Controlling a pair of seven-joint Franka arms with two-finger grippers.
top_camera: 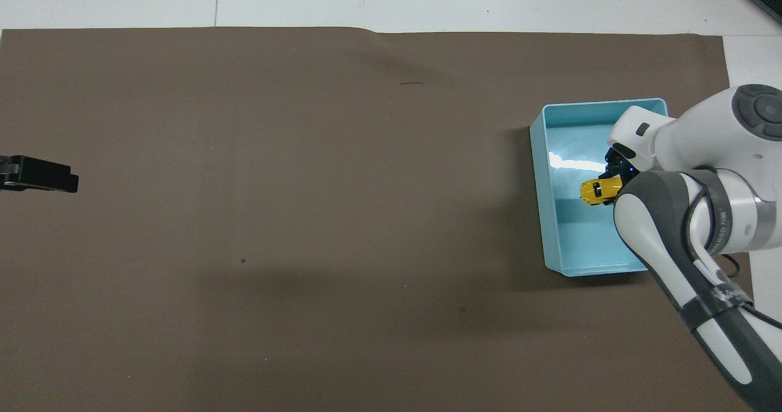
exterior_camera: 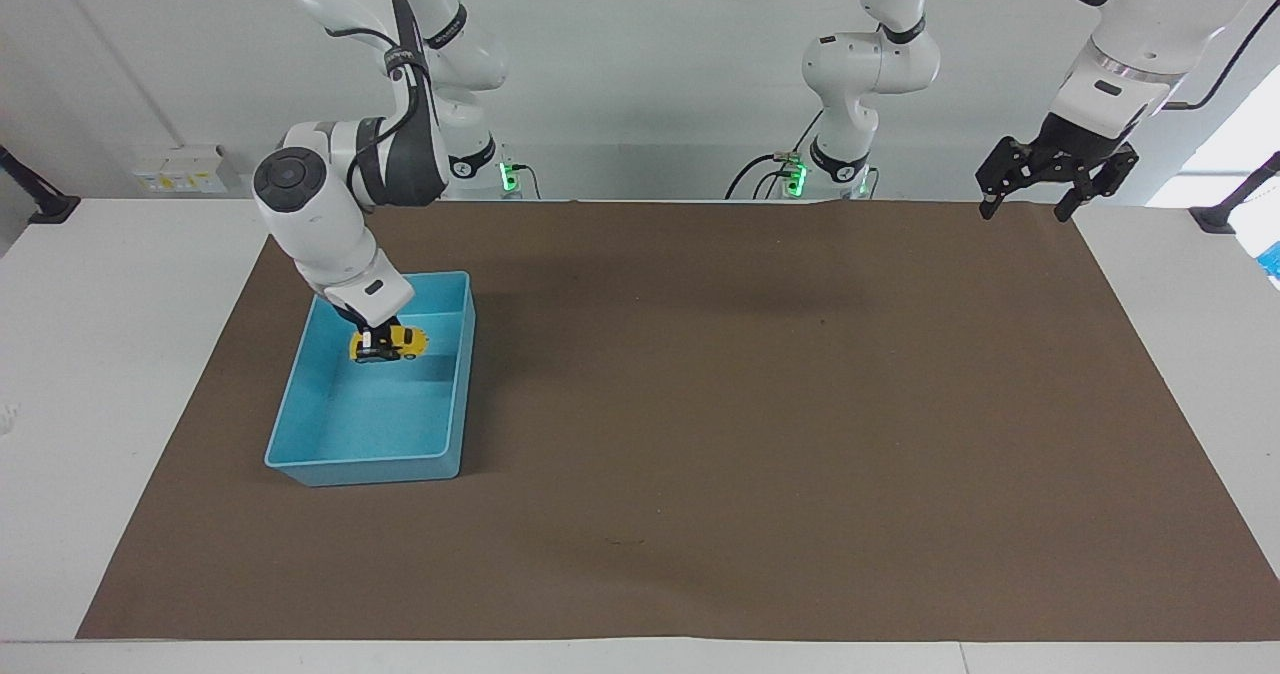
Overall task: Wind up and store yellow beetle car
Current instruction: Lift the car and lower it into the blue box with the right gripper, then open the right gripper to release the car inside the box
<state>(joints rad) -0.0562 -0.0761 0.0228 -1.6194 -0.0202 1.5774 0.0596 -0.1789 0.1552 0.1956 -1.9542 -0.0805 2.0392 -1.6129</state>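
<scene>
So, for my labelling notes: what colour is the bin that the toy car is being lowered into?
Light blue bin, clearest in the facing view.

Both arms are glossy white with rounded, tube-like links. The right arm (exterior_camera: 330,214) has a dark grey round cap on its elbow joint, a dark grey band with pale lettering, and a black cable along its upper links. Green lights glow at both bases. The left arm (exterior_camera: 1110,64) ends in a black linkage.
</scene>
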